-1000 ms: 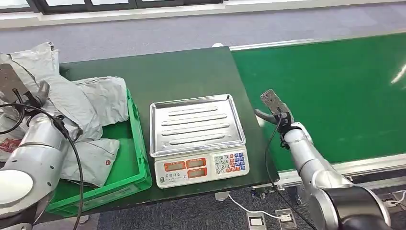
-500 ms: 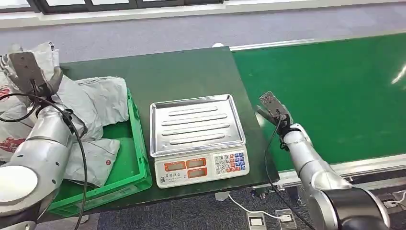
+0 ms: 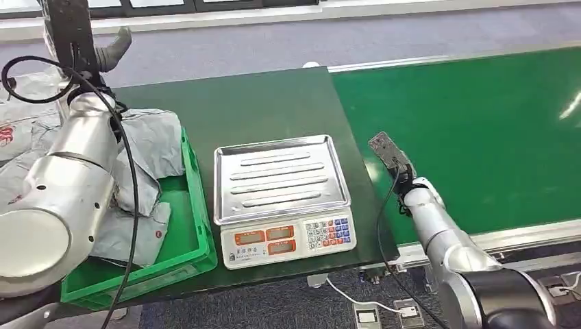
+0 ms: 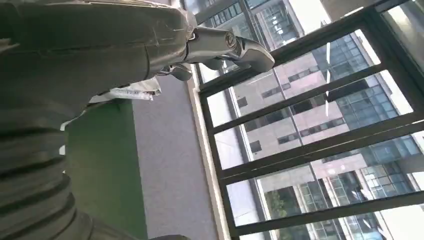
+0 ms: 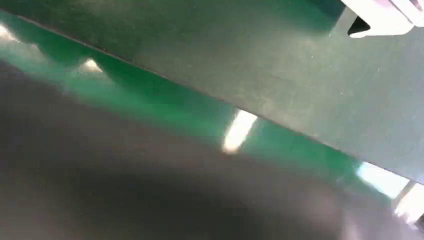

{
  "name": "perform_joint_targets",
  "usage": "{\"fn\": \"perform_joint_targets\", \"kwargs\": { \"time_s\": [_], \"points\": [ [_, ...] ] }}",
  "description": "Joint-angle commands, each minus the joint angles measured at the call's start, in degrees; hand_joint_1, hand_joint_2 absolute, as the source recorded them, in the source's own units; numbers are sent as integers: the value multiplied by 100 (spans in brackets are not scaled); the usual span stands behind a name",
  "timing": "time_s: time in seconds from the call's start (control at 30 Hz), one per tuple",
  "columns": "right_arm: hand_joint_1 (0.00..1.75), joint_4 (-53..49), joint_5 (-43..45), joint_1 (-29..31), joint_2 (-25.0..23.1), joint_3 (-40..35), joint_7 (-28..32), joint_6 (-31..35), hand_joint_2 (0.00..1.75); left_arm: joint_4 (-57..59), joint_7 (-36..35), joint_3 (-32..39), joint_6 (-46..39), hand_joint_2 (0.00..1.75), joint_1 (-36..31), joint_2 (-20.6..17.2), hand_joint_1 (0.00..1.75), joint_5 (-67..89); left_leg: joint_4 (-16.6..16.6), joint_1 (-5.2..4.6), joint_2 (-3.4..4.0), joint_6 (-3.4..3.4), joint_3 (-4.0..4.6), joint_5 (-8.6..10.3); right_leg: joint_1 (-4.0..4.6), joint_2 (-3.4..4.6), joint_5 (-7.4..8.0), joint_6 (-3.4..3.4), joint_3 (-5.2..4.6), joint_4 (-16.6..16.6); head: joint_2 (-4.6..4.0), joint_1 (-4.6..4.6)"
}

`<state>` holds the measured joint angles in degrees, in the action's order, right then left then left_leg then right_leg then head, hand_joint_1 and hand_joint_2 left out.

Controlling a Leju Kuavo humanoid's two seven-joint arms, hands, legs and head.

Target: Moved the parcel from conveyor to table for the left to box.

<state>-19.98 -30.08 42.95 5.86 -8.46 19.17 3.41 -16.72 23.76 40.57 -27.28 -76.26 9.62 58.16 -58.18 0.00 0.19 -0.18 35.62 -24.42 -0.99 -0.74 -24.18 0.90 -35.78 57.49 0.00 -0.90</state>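
Note:
Several grey plastic parcels (image 3: 149, 140) lie heaped in the green crate (image 3: 199, 218) on the left of the dark green table (image 3: 260, 103). My left hand (image 3: 81, 33) is raised high above the crate's far end, its thumb (image 3: 118, 42) standing apart. In the left wrist view that hand (image 4: 210, 45) has its fingers stretched out with nothing in them, and a pale parcel edge (image 4: 131, 92) shows beyond it. My right hand (image 3: 389, 153) hovers low at the seam between table and conveyor belt (image 3: 479, 137); its fingers are hidden behind the back of the hand.
An electronic scale (image 3: 281, 181) with a steel pan sits mid-table, between the crate and my right hand. The green belt runs off to the right with nothing on it. Grey carpet and windows (image 4: 310, 125) lie beyond the table.
My left arm has swung upward and away from the heap of parcels, the hand now high above the crate. The right hand has barely shifted.

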Motion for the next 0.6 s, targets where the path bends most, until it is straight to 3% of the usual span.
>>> {"fn": "perform_joint_targets", "kwargs": {
  "time_s": [0.03, 0.6],
  "points": [
    [0, 328, -2, 186, -113, 322, 12, -27, 0, 127, 33, -685, -81, 175, -319, 173, 0, -42, -6, 12, -7, -5, -1, -5, 14, -1, -3, -7, 7, -2, 0, 0],
    [0, 361, 32, 143, -68, 367, 48, -22, 0, 156, 43, -922, 34, 175, -162, 380, 0, -146, 2, 10, -6, -5, -15, -6, 8, -1, -5, -9, 20, -8, 0, 0]
  ]
}}
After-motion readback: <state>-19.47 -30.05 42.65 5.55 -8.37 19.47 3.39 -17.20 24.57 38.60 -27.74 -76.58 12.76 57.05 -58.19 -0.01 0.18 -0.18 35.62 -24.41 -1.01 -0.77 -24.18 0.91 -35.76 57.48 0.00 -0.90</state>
